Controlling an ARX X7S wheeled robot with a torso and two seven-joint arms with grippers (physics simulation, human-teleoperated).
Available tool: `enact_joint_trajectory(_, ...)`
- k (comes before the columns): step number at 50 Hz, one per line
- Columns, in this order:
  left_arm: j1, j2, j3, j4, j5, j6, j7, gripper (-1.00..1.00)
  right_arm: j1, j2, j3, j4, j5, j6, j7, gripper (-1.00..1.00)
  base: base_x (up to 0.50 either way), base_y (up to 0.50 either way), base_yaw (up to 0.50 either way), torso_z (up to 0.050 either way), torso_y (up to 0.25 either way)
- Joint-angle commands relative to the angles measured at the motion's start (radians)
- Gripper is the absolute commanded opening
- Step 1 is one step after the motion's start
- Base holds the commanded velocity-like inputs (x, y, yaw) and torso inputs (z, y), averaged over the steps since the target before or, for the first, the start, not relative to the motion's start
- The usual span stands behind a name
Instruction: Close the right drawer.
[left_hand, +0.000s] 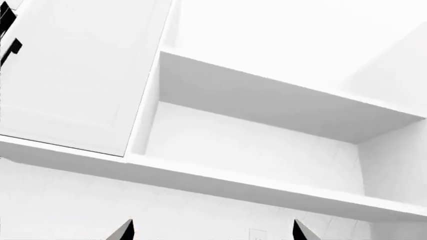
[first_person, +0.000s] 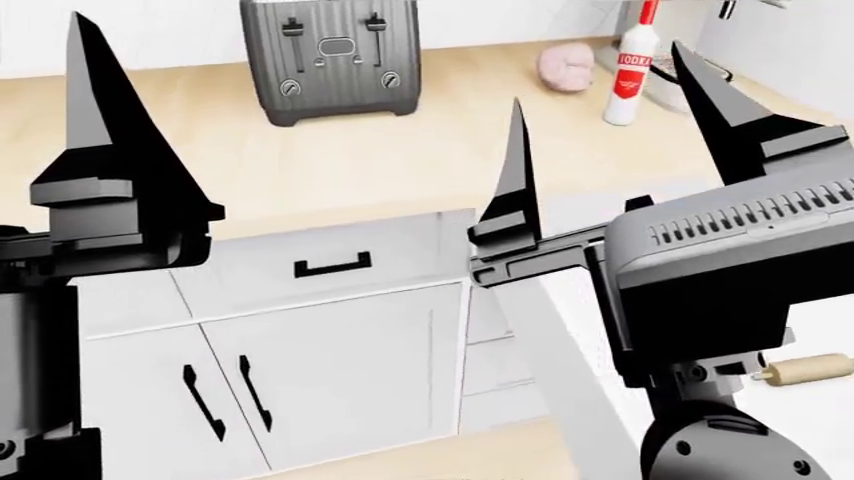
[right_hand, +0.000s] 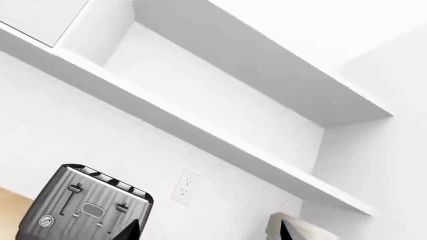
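The right drawer stands pulled out at the lower right of the head view, a long white box. Its front and handle are out of view. A wooden rolling pin lies inside it. My right gripper is raised above the drawer, fingers pointing up and spread wide, holding nothing. In its own wrist view the right gripper is open against the white wall. My left gripper is also open and empty. In the head view only one of its fingers shows, at the far left.
A closed drawer front with a black handle sits left of the open drawer, above two cabinet doors. On the wooden counter stand a grey toaster, a pink lump and a vodka bottle. White wall shelves hang above.
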Motion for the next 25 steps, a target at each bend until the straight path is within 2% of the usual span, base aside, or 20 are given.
enact_joint_trajectory(1, -0.006, 0.0, 0.003, 0.0, -0.002, 0.0, -0.001, 1.0, 0.004, -0.018, -0.007, -0.005, -0.048, -0.006, -0.031, 1.0, 0.0, 0.0, -0.5, 0.0, 0.0)
enact_joint_trajectory(25, 0.008, -0.011, 0.014, -0.001, 0.013, 0.016, -0.002, 1.0, -0.023, -0.024, 0.028, 0.001, -0.016, -0.045, -0.011, 1.0, 0.0, 0.0, -0.5, 0.0, 0.0)
